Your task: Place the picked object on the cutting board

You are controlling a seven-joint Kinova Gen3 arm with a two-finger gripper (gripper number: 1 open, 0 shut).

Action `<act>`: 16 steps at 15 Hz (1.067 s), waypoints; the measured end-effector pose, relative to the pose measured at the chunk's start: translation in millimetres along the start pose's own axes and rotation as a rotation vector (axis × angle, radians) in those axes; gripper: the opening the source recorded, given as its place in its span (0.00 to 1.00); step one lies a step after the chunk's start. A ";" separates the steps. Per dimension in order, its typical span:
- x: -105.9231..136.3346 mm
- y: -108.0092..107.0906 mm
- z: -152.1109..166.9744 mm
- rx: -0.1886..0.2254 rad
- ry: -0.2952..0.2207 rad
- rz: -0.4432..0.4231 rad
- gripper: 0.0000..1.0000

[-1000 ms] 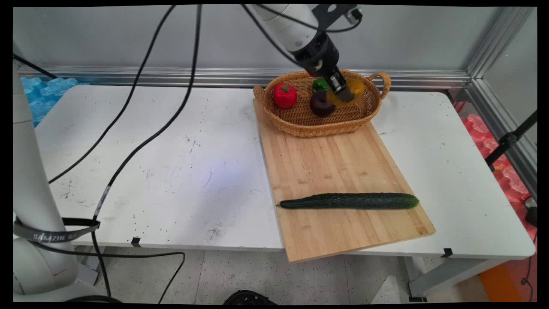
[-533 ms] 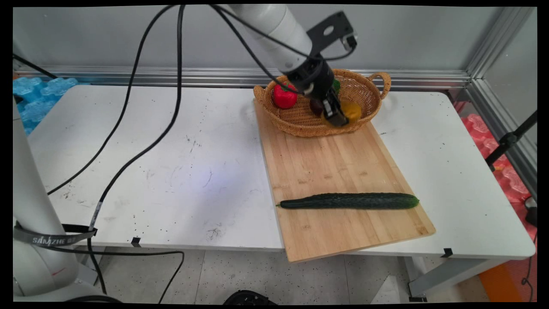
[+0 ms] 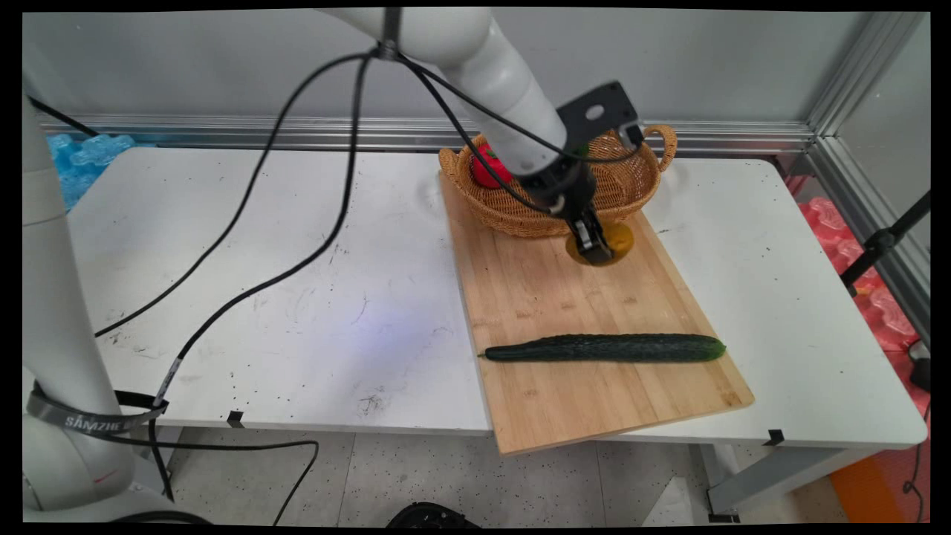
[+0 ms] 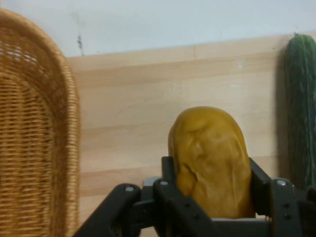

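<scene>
We have the gripper (image 3: 596,251) pinching the potato (image 4: 212,160), centre-right of frame, just below the basket (image 3: 520,212) over the board (image 3: 587,297). We should lower gently, staying well above the cucumber (image 3: 605,348).

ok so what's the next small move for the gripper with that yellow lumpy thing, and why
Probably lower straight down: the black gripper, shut on the yellow-brown lumpy potato, hangs over bare wooden cutting board, clear of the wicker basket and dark green cucumber.
</scene>
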 end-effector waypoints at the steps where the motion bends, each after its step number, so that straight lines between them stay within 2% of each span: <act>1: 0.6 1.0 4.8 -0.002 -0.005 -0.002 0.00; 8: 6.9 4.4 51.6 -0.021 -0.033 -0.028 0.00; 16: 6.6 1.2 82.4 -0.024 -0.038 -0.052 0.00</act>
